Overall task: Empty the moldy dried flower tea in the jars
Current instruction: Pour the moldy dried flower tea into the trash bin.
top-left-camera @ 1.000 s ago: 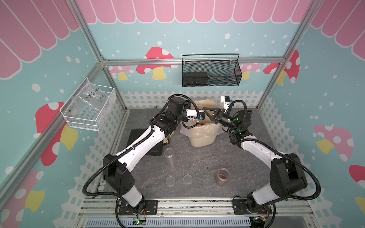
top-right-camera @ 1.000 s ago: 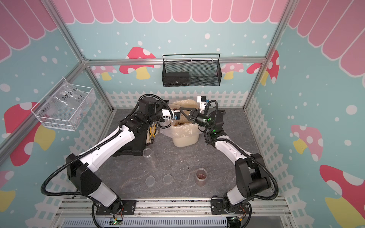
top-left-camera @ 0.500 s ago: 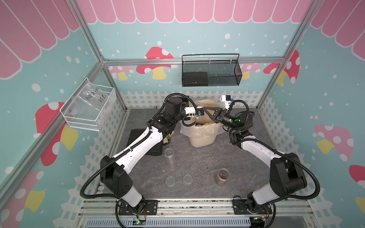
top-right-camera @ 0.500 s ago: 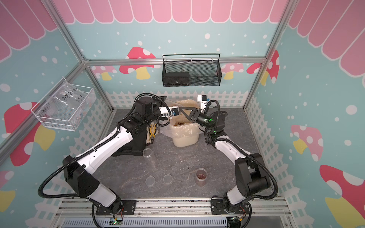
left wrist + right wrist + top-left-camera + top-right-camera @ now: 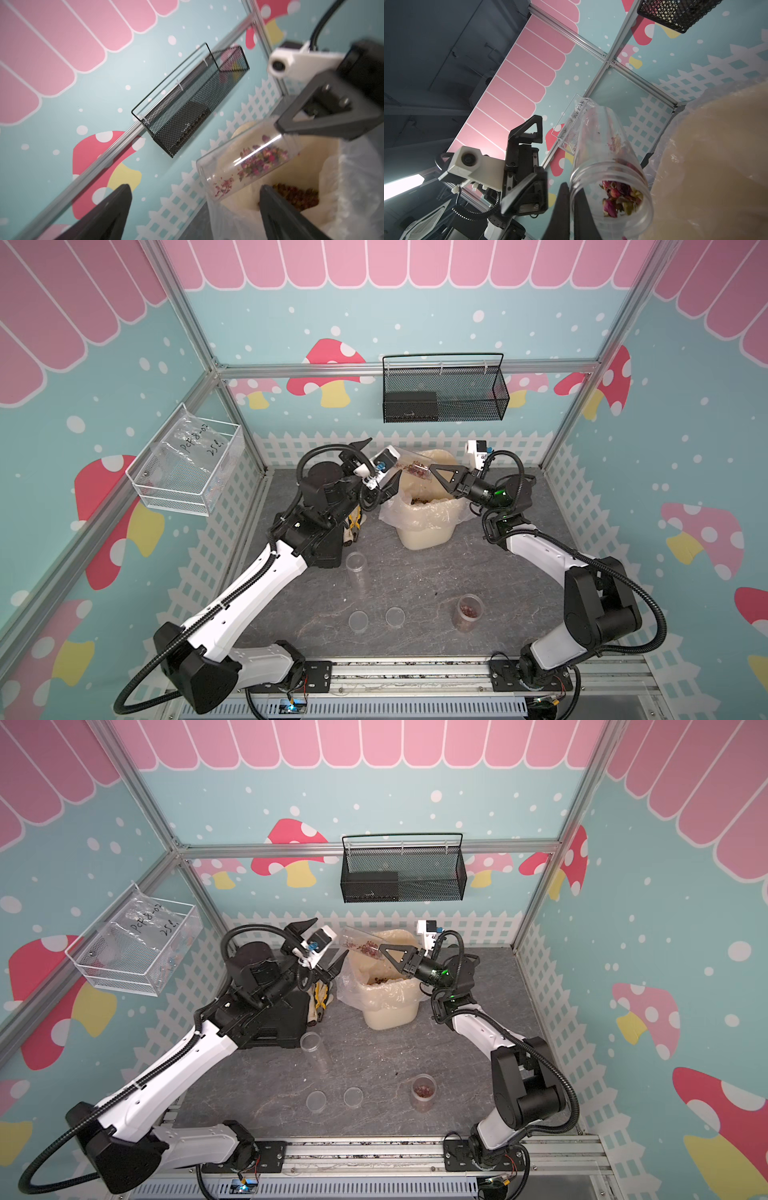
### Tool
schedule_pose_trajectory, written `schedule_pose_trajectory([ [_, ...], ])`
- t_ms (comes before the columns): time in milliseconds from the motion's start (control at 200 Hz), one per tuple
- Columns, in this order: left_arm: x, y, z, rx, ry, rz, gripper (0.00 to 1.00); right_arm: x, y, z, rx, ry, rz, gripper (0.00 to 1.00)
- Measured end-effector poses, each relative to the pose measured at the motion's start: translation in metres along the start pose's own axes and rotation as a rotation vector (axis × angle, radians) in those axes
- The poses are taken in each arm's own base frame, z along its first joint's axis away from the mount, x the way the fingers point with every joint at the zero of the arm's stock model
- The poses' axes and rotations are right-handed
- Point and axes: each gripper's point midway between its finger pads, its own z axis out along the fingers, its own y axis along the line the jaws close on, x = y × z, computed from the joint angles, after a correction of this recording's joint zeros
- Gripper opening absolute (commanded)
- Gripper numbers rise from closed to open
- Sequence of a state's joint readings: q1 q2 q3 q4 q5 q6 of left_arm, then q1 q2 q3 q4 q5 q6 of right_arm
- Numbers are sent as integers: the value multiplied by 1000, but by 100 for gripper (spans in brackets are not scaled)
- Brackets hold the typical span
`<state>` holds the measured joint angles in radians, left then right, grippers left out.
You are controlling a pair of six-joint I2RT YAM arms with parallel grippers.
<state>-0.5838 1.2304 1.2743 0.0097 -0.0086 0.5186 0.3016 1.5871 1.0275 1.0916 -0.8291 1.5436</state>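
Observation:
A clear lidless jar [image 5: 409, 461] [image 5: 360, 943] hangs tilted over the cream bin [image 5: 424, 531], mouth end lower. My right gripper [image 5: 432, 469] [image 5: 572, 194] is shut on its rim wall, one finger inside and one outside. Pinkish dried flower tea [image 5: 618, 197] [image 5: 264, 156] lies near the mouth. More tea [image 5: 424, 501] lies in the bin's bag. My left gripper [image 5: 376, 466] [image 5: 193, 199] stands open beside the jar's closed end, not touching it. An empty tall jar [image 5: 356, 568] and a short jar with tea [image 5: 468, 612] stand on the table.
Two round lids [image 5: 358, 620] [image 5: 395, 616] lie near the front. A black case [image 5: 328, 549] and yellow-handled pliers [image 5: 354, 517] sit left of the bin. A black wire basket [image 5: 442, 393] hangs on the back wall, a clear tray [image 5: 187, 466] on the left wall.
My left gripper has opened, let go of the jar's closed end and drawn back a little to the left. The right gripper still holds the tilted jar over the bin.

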Motion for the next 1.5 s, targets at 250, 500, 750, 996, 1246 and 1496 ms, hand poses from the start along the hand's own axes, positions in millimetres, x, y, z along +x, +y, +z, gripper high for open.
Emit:
schedule_pose_trajectory([
  [250,-18,18,-18,-51,-71,-796,99,-1,1,0,-27,-1,11,0],
  [500,-6,13,-2,-41,-32,-1298,100,0,10,0,-61,4,11,0],
  [750,12,1,29,-11,58,-1546,97,0,12,0,-70,7,11,0],
  [996,37,-21,51,25,156,-1690,94,0,13,0,-73,7,9,0],
  [1246,42,-30,63,60,170,-1775,88,2,10,-2,-68,3,13,0],
  [1496,51,-37,79,79,172,-1840,74,2,8,-4,-67,-9,14,0],
])
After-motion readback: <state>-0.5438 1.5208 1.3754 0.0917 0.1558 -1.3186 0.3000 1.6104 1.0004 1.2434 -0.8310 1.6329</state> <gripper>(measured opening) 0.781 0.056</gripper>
